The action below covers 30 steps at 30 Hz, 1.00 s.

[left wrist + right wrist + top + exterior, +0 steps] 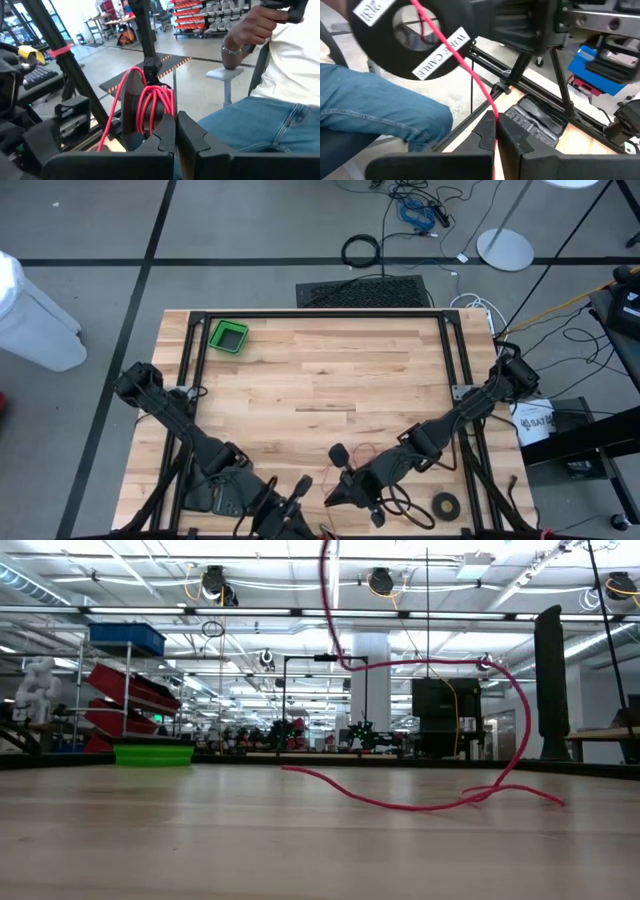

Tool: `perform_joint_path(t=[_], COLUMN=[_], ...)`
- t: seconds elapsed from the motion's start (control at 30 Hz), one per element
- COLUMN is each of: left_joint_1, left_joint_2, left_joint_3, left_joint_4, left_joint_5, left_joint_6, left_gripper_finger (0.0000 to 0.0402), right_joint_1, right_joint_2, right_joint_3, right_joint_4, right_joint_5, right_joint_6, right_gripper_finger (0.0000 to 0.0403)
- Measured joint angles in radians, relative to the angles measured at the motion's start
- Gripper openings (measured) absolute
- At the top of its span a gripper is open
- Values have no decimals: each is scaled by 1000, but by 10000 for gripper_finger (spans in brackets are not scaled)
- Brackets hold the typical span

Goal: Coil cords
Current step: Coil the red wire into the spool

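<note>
A thin red cord (420,806) is partly wound on a black spool (148,107) with a labelled flange (395,37). Its free length drops from above and lies in loose loops on the table (397,498). My left gripper (176,137) is shut near the table's near edge (300,485), with the spool right at its fingertips. My right gripper (496,125) is beside it (342,490), shut on the cord below the spool. My left gripper is shut on the spool, which stands lifted clear of the table just past its fingertips (160,135). The fingers hide the place of contact, so I cannot tell which part they have. My right gripper pinches the single red strand (492,111) between its two fingers. The cord runs straight from the fingers up to the spool.
A green bin (229,337) stands at the far left of the table. A flat black tape ring (446,504) lies near the right front corner. A seated person in jeans (260,125) is close beyond the near edge. The middle of the table (320,380) is bare wood.
</note>
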Motion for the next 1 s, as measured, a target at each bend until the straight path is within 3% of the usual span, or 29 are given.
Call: perform_joint_path(t=[0.63, 1.0], left_joint_1=[5, 17], left_joint_2=[6, 7], left_joint_3=[-1, -1], left_joint_4=[19, -94], left_joint_5=[13, 59], left_joint_6=[-65, -186], left_gripper_finger=[4, 4], right_joint_1=[-19, -5], right_joint_2=[8, 5], right_joint_3=[0, 0], right_joint_4=[116, 32], right_joint_5=[4, 11], right_joint_6=[-67, -139], right_gripper_finger=[0, 0])
